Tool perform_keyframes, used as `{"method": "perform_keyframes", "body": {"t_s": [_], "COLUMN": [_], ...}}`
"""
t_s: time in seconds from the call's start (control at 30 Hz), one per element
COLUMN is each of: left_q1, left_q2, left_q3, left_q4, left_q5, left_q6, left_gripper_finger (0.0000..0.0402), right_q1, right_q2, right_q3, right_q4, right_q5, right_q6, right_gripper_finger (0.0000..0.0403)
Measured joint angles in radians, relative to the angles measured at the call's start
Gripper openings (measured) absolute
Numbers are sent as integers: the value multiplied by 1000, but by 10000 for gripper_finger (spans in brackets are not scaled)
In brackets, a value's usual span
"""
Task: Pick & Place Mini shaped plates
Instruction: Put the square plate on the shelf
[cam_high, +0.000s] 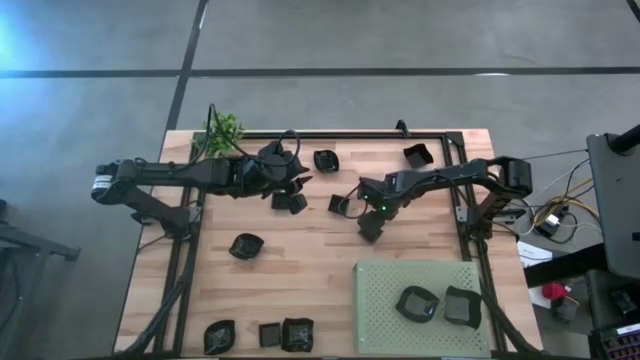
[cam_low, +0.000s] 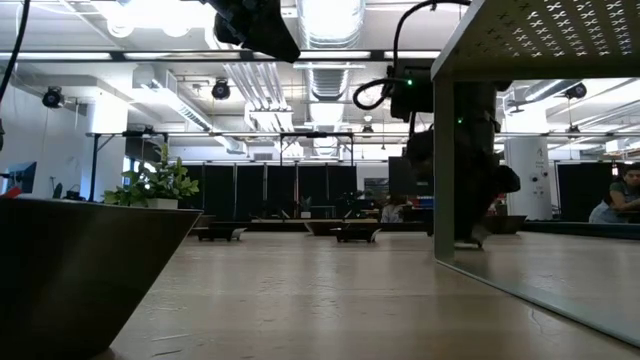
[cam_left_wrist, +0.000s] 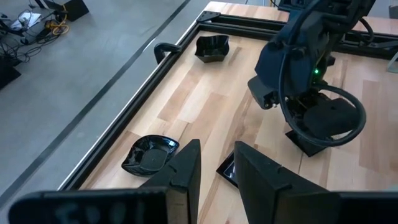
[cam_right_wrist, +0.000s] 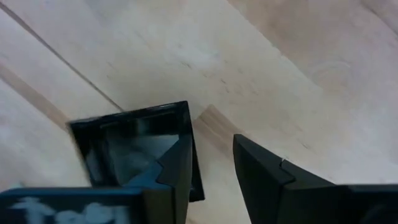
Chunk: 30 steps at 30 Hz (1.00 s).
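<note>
1. High view: right gripper (cam_high: 376, 219) at table centre, directly over a small square plate (cam_high: 340, 205). Left gripper (cam_high: 290, 190) at the far side, high above another square plate (cam_high: 290, 202), beside the leafy plant (cam_high: 222, 132). Two plates (cam_high: 438, 304) already resting on the raised green stand (cam_high: 380, 300), well apart from both grippers. Other plates scattered along the near and far table edges.
2. Low view: dark arm links overhead; possibly the right gripper near the stand edge, too dark to confirm.
3. Left wrist view: left fingers (cam_left_wrist: 186, 168) parted by a narrow gap, holding nothing; wavy-rimmed plate (cam_left_wrist: 151, 154) well below them.
4. Right wrist view: right fingers (cam_right_wrist: 177, 165) partly open, one finger over the square plate's rim, not clamped.
</note>
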Motion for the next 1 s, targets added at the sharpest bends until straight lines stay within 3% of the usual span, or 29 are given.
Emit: {"method": "perform_keyframes", "body": {"t_s": [1.0], "left_q1": [0], "left_q2": [0], "left_q3": [0], "left_q4": [0], "left_q5": [0], "left_q6": [0], "left_gripper_finger": [92], "right_q1": [0], "right_q2": [1], "right_q3": [-2], "right_q4": [88], "right_q5": [-55], "right_q6": [-42], "right_gripper_finger": [93]}}
